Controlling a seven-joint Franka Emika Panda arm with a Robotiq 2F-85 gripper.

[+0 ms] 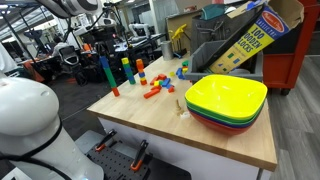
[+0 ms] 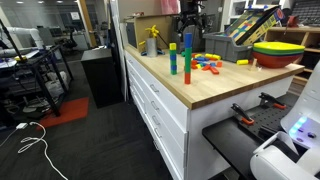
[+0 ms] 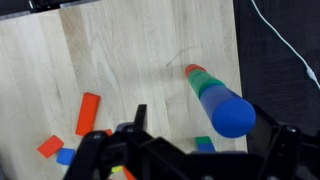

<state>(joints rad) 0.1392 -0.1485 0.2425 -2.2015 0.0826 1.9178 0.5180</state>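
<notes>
1. The wooden table top carries everything and shows as a long counter in both exterior views.
2. The arm comes in from above at the table's far end with its wrist pointing straight down. The gripper hangs over the blocks, clear of them.
3. A tilted cardboard box of wooden blocks and a stack of bright bowls, yellow on top, sit at the other end, well apart from the gripper.
4. The tall block tower stands upright on the wood, red at the base, green above, blue on top. Its long axis is vertical, in line with the wrist's downward look. In the wrist view its blue cap lies between the two fingers but toward the right of the picture, not centred.
5. The jaws stand spread wide and neither grip nor touch anything.
6. A shorter tower stands just beside the tall one.
7. A red block lies flat near the tall tower's base, among other scattered pieces.
</notes>
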